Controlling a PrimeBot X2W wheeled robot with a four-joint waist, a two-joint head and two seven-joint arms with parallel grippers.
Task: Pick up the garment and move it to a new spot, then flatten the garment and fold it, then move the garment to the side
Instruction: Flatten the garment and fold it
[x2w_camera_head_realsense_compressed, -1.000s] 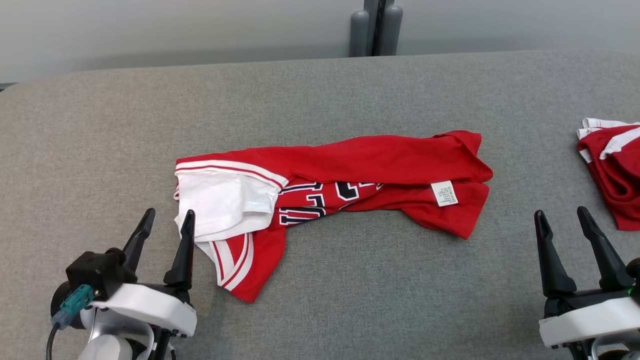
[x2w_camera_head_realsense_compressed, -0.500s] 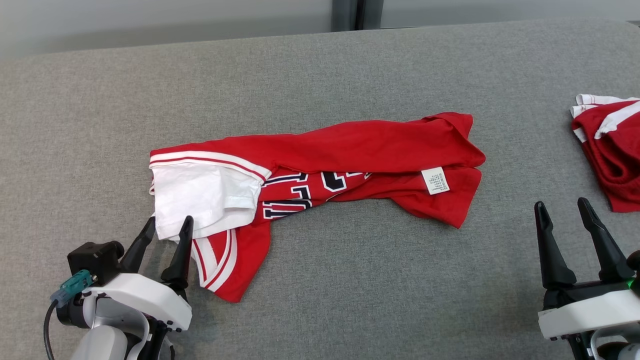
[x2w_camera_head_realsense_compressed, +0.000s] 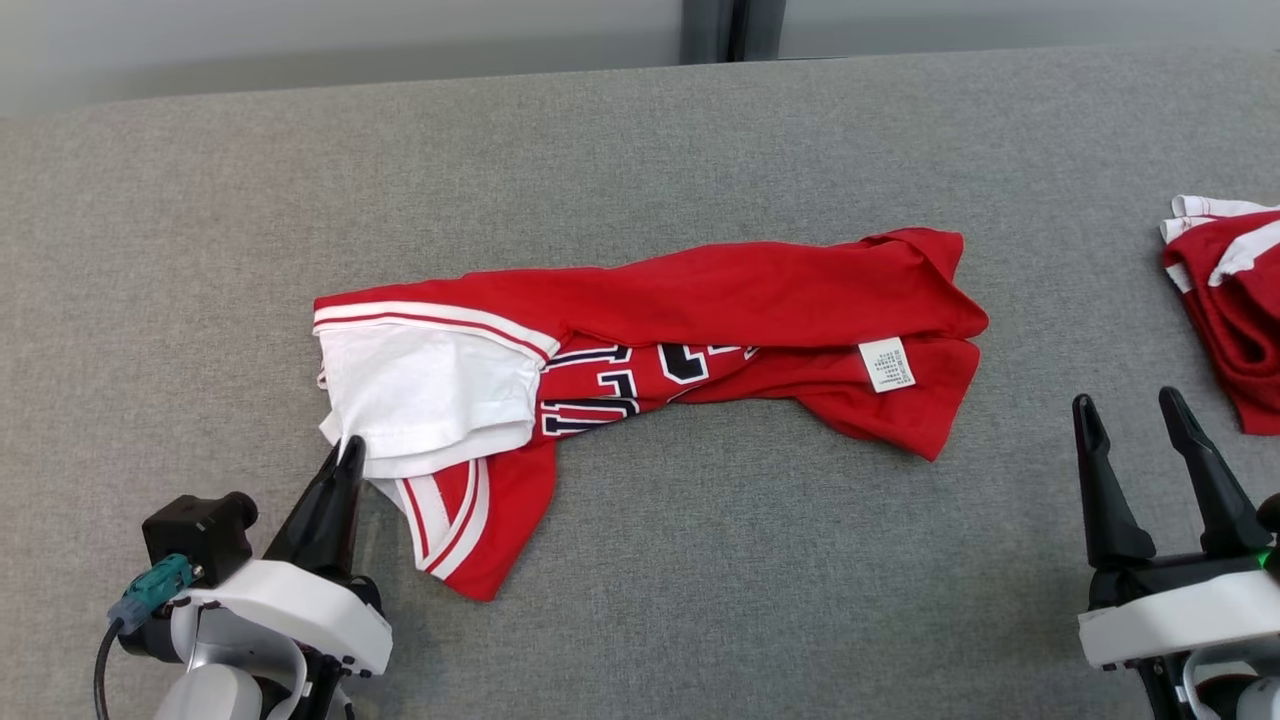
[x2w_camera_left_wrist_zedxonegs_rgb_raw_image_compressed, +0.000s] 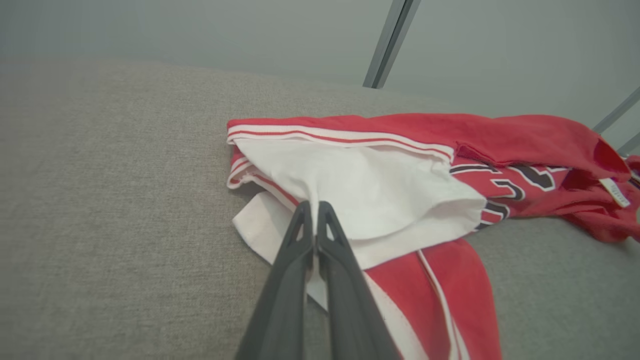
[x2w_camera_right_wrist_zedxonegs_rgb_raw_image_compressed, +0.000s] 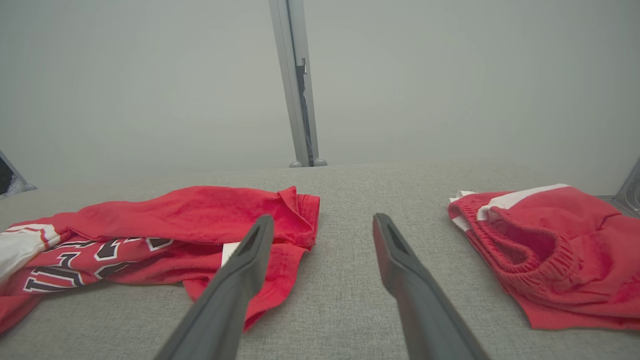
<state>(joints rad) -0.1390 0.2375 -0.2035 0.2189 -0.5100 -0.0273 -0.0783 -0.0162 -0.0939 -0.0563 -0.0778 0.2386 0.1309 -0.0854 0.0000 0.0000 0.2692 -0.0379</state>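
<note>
Head view puts your left gripper (x2w_camera_head_realsense_compressed: 346, 452) at the lower left, its two dark fingers pressed together with no gap, the tips at the near-left corner of the garment (x2w_camera_head_realsense_compressed: 720, 300). Your left wrist view shows those fingers clamped on the white inner layer (x2w_camera_left_wrist_zedxonegs_rgb_raw_image_compressed: 370, 190) of that garment. A crease in the cloth runs up from the tips, and a sliver of white shows between the fingers. From there the garment stretches rightward across the middle of the grey padded surface (x2w_camera_head_realsense_compressed: 640, 600). It has a striped hem and the white layer at its left end, dark block letters (x2w_camera_head_realsense_compressed: 600, 385) in the middle, and a small white label (x2w_camera_head_realsense_compressed: 887, 363) near its right end. A red flap (x2w_camera_head_realsense_compressed: 490, 530) reaches toward you just right of the closed fingers. Farther right, your right gripper (x2w_camera_head_realsense_compressed: 1135, 420) sits at the lower right with its fingers spread and nothing between them, well apart from the garment's right end. A second red piece (x2w_camera_head_realsense_compressed: 1235, 330) lies at the right edge, clear of that gripper.
</note>
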